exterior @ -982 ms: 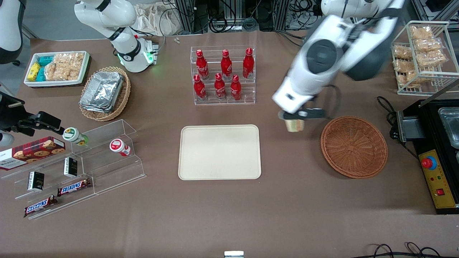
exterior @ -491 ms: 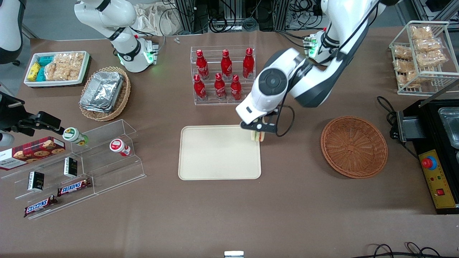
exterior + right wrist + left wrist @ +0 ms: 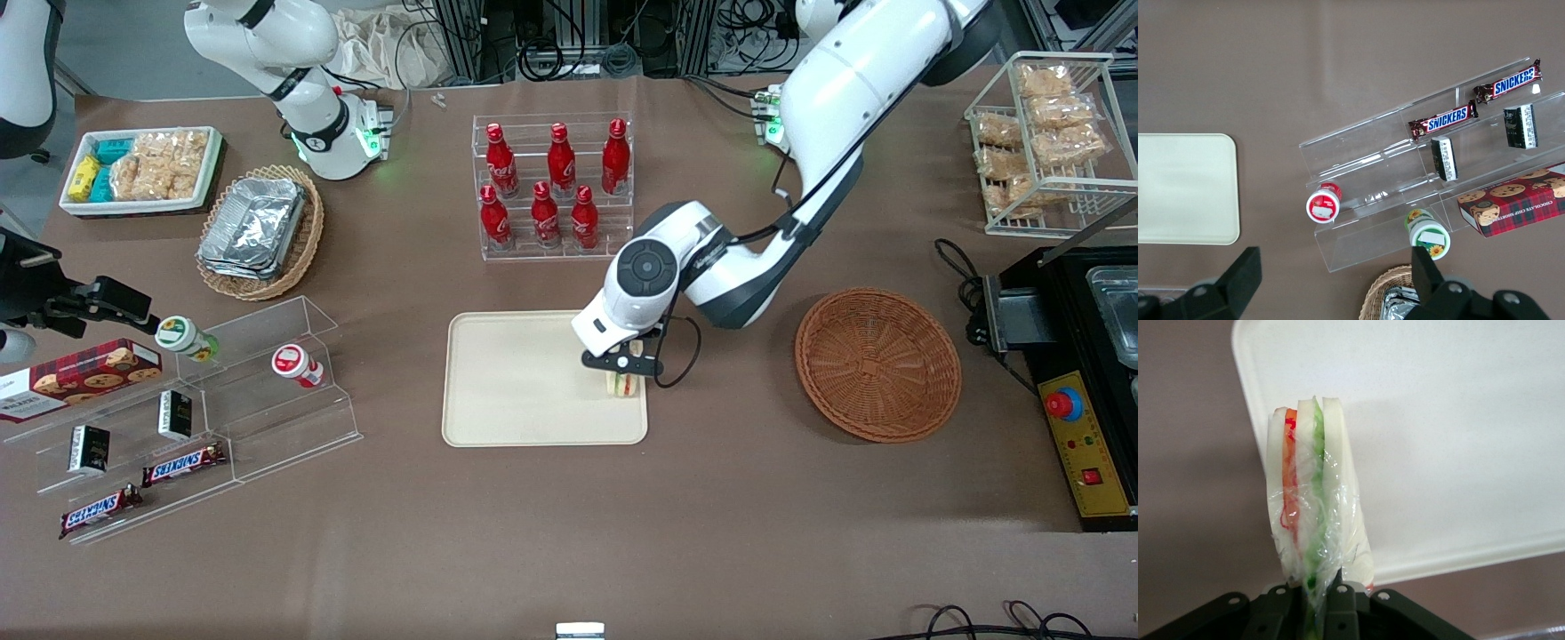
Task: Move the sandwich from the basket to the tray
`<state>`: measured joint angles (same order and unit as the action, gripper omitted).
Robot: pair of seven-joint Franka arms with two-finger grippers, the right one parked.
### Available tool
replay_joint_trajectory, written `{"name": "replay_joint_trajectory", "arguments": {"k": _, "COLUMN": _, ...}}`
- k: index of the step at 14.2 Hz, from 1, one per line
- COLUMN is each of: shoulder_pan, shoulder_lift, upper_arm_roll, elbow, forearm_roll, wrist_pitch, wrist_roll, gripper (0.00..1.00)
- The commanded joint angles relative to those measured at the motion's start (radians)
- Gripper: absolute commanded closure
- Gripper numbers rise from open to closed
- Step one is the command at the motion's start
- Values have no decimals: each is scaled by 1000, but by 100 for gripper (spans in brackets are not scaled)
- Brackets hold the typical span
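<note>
The sandwich point(image 3: 625, 385), a plastic-wrapped wedge of pale bread with orange-red and green layers, is held in my gripper point(image 3: 622, 366), which is shut on it. It hangs just above the cream tray point(image 3: 524, 382), over the tray's edge nearest the basket. In the left wrist view the sandwich point(image 3: 1313, 493) is pinched at its wrapped end between the black fingers point(image 3: 1338, 603) of the gripper point(image 3: 1317, 600), with the tray point(image 3: 1451, 433) under it. The round reddish-brown basket point(image 3: 877, 363) sits toward the working arm's end and holds nothing visible.
A clear rack of red bottles point(image 3: 553, 187) stands farther from the camera than the tray. An acrylic shelf of snacks point(image 3: 178, 418), a tan basket of foil trays point(image 3: 260, 229) and a white bin point(image 3: 142, 169) lie toward the parked arm's end. A wire rack of pastries point(image 3: 1049, 133) and a black appliance point(image 3: 1080, 373) stand beside the basket.
My gripper carried the sandwich from beside the basket across to the tray, then moved nearer the camera and lower over the tray's edge.
</note>
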<state>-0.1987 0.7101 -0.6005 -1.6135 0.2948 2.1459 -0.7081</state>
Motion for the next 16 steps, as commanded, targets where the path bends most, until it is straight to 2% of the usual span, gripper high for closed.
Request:
{"name": "replay_joint_trajectory", "arguments": {"k": 1, "shoulder_pan": -18, "shoulder_lift": 66, "upper_arm_roll": 4, "elbow": 38, "forearm_roll": 73, "wrist_pitch": 41, "wrist_roll": -24, "gripper": 100}}
{"name": "replay_joint_trajectory", "arguments": {"k": 2, "shoulder_pan": -16, "shoulder_lift": 68, "upper_arm_roll": 2, "elbow": 34, "forearm_roll": 116, "wrist_pitch": 40, "wrist_roll": -21, "gripper": 92}}
{"name": "replay_joint_trajectory", "arguments": {"k": 3, "shoulder_pan": -18, "shoulder_lift": 68, "upper_arm_roll": 2, "elbow": 30, "forearm_roll": 127, "wrist_pitch": 39, "wrist_roll": -22, "gripper": 44}}
{"name": "replay_joint_trajectory", "arguments": {"k": 4, "shoulder_pan": -19, "shoulder_lift": 65, "upper_arm_roll": 4, "elbow": 29, "forearm_roll": 135, "wrist_pitch": 37, "wrist_roll": -21, "gripper": 8}}
{"name": "replay_joint_trajectory", "arguments": {"k": 5, "shoulder_pan": -18, "shoulder_lift": 62, "upper_arm_roll": 4, "elbow": 32, "forearm_roll": 138, "wrist_pitch": 34, "wrist_roll": -28, "gripper": 1}}
{"name": "replay_joint_trajectory", "arguments": {"k": 7, "shoulder_pan": -15, "shoulder_lift": 34, "upper_arm_roll": 1, "elbow": 38, "forearm_roll": 135, "wrist_pitch": -10, "wrist_roll": -36, "gripper": 1}}
{"name": "replay_joint_trajectory", "arguments": {"k": 9, "shoulder_pan": -7, "shoulder_lift": -44, "upper_arm_roll": -5, "elbow": 53, "forearm_roll": 118, "wrist_pitch": -127, "wrist_roll": -34, "gripper": 1}}
{"name": "replay_joint_trajectory", "arguments": {"k": 12, "shoulder_pan": 48, "shoulder_lift": -208, "upper_arm_roll": -1, "elbow": 63, "forearm_roll": -37, "wrist_pitch": -231, "wrist_roll": -22, "gripper": 1}}
{"name": "replay_joint_trajectory", "arguments": {"k": 15, "shoulder_pan": 152, "shoulder_lift": -340, "upper_arm_roll": -7, "elbow": 66, "forearm_roll": -60, "wrist_pitch": -416, "wrist_roll": 98, "gripper": 1}}
{"name": "replay_joint_trajectory", "arguments": {"k": 16, "shoulder_pan": 189, "shoulder_lift": -381, "upper_arm_roll": -5, "elbow": 66, "forearm_roll": -97, "wrist_pitch": -464, "wrist_roll": 161, "gripper": 1}}
